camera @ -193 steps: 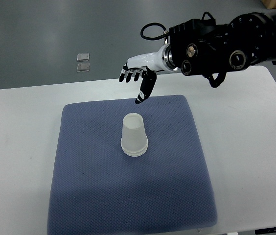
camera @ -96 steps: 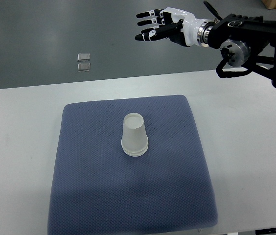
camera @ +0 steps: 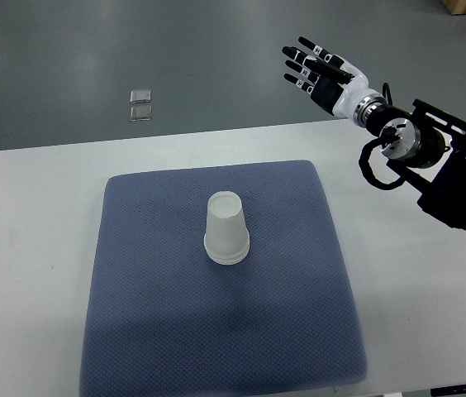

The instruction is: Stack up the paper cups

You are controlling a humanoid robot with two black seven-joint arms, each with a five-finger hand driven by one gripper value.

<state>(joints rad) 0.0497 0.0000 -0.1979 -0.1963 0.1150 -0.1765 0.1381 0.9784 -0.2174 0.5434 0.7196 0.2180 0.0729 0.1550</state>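
A stack of white paper cups stands upside down near the middle of the blue mat. My right hand is up beyond the table's far edge, well to the upper right of the cups. Its fingers are spread and it holds nothing. Its black arm comes in from the right edge. My left arm is out of view.
The mat lies on a white table. Two small clear squares lie on the grey floor beyond the table's far edge.
My right hand has pulled back from above the mat's far edge, rising and swinging to the right, and has turned with fingers spread. The cups have not moved.
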